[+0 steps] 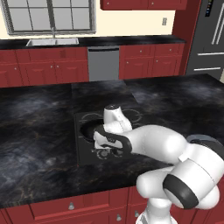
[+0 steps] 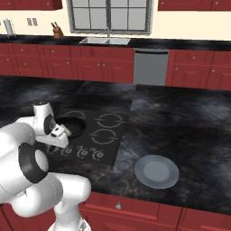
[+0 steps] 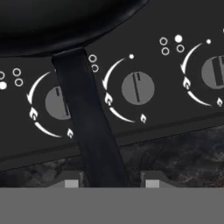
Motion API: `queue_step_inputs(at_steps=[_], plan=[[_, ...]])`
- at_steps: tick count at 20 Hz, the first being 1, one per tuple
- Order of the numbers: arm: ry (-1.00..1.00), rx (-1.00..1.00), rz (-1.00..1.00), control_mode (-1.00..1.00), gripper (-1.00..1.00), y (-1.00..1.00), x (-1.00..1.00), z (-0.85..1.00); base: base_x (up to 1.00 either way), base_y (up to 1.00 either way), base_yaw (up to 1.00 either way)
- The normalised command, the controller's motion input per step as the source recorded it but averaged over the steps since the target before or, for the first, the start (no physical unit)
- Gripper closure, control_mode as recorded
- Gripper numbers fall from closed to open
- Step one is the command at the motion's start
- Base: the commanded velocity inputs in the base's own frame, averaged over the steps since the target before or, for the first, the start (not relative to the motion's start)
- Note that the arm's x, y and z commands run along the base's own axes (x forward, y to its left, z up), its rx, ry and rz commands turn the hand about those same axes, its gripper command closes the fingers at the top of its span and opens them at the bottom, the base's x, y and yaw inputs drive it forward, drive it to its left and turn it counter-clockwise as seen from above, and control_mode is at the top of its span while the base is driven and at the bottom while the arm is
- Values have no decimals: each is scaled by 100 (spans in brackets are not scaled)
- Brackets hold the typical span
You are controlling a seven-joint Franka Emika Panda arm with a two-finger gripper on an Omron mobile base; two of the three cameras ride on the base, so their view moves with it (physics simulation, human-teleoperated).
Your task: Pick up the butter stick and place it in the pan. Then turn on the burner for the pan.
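I am holding the gripper (image 3: 110,181) low over the front edge of the cooktop (image 3: 175,120), and the handle (image 3: 89,127) of the pan (image 3: 65,22) is running straight down between the two half-closed tips; I cannot tell if they are pinching it. What looks like the butter stick (image 2: 64,131) is lying in the pan by its near rim. The handle is partly covering the left knob (image 3: 54,105), while the middle knob (image 3: 138,87) is sitting free just beside it.

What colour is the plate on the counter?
Grey-blue; the plate shows best in the right base view.
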Motion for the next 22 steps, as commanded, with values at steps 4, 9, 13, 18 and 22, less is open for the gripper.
queue_step_inputs(at_steps=[4,9,13,18,22], plan=[[-7,0,39,-100,100,-31,0,20,0,0,0],[-17,0,45,-100,100,-28,5,12,0,0,0],[-17,0,3,-100,100,-46,-11,1,0,0,0],[-16,0,12,-100,100,-26,8,0,0,0,0],[0,0,21,-100,100,-25,38,0,0,0,0]])
